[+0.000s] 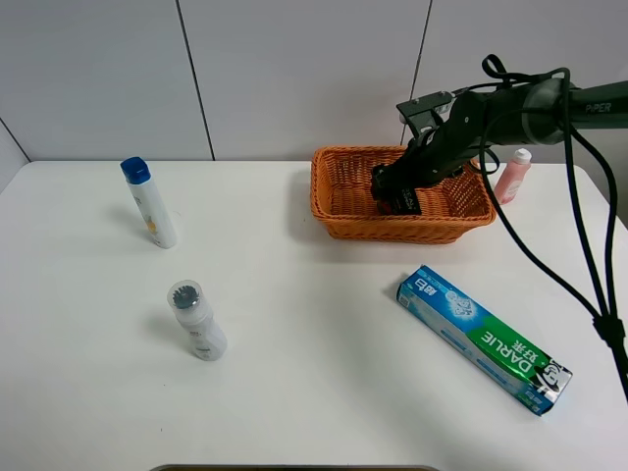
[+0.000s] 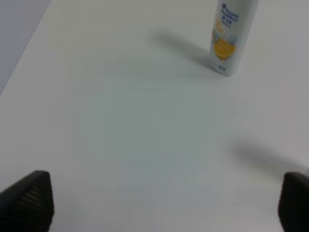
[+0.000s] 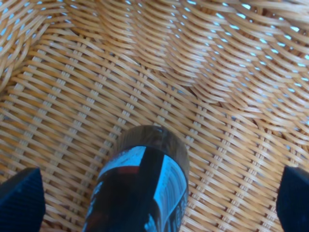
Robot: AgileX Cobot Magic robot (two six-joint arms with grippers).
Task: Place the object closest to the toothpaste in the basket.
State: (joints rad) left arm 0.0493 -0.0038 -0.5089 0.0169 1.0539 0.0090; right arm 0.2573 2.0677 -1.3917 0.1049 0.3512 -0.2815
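The green and blue toothpaste box [image 1: 484,339] lies on the white table at the front right. The orange wicker basket [image 1: 339,211] stands at the back, right of centre. My right gripper [image 1: 394,192] reaches down inside the basket. In the right wrist view the right gripper [image 3: 157,198] is open, its fingers [image 3: 19,200] spread wide on either side of a dark bottle with a blue label [image 3: 140,188]. The bottle [image 1: 402,201] rests on the basket floor [image 3: 217,96], and the fingers do not touch it. My left gripper [image 2: 161,200] is open and empty over bare table, and it is out of the high view.
A white bottle with a blue cap [image 1: 149,203] stands at the back left and also shows in the left wrist view [image 2: 231,36]. A white bottle with a grey cap [image 1: 196,319] stands at the front left. A pink bottle [image 1: 511,177] stands just to the right of the basket.
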